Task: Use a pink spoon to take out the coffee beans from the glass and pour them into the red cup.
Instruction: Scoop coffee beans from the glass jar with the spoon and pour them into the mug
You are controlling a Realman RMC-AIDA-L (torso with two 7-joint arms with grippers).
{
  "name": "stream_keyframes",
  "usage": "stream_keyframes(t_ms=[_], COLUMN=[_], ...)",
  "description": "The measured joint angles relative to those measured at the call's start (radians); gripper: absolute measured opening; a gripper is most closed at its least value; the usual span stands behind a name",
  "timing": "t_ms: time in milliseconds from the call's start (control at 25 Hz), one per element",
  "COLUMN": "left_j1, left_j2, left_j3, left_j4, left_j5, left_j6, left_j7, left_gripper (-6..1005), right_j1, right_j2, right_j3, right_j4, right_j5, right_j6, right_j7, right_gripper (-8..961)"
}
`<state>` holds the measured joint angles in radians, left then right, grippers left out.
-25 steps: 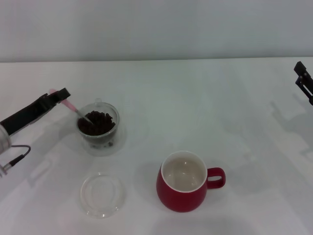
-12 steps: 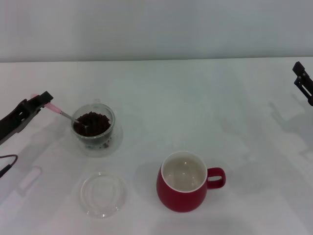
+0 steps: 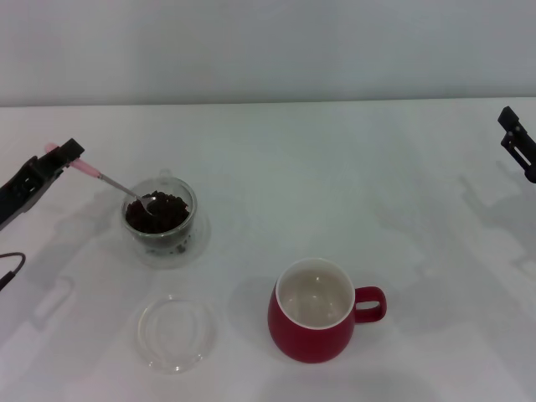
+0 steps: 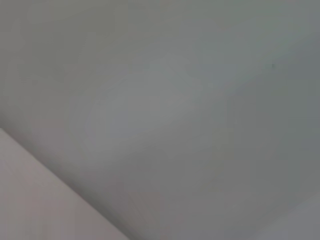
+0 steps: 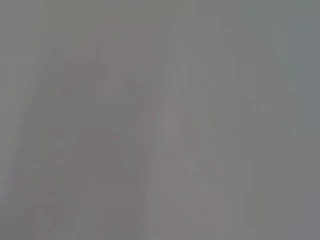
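Note:
In the head view my left gripper (image 3: 60,157) is at the far left, shut on the pale pink handle of the pink spoon (image 3: 88,170). The spoon slants down to the right and its silver bowl rests on the coffee beans (image 3: 163,209) inside the glass (image 3: 161,219). The red cup (image 3: 313,310) stands upright nearer the front, right of the glass, its white inside empty and its handle pointing right. My right gripper (image 3: 517,141) is parked at the far right edge, away from everything. Both wrist views show only blank grey.
A flat shallow clear glass dish (image 3: 174,332) lies on the white table (image 3: 335,184) in front of the glass, left of the red cup. A black cable (image 3: 8,270) hangs at the left edge.
My left gripper has drawn back to the left and a little up with the spoon. The spoon now lies flatter, its bowl nearer the glass's left rim. The right arm stayed put.

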<state>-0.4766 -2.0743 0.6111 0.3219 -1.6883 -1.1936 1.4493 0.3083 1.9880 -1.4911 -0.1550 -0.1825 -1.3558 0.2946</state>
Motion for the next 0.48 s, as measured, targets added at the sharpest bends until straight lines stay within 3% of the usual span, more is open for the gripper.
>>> stream_keyframes(t_ms=[480], left_j1=[-0.001], left_j2=[0.001], left_j3=[-0.001], left_j4=[0.0], left_j5=[-0.018], left_j6=[-0.032], left_j7=[0.001], left_gripper=[131], right_j1=[0.0], right_j2=[-0.003], right_j3=[0.001], right_j4=[0.0], right_j5=[0.0], right_j6=[0.003], right_j7=[0.001], right_gripper=[730])
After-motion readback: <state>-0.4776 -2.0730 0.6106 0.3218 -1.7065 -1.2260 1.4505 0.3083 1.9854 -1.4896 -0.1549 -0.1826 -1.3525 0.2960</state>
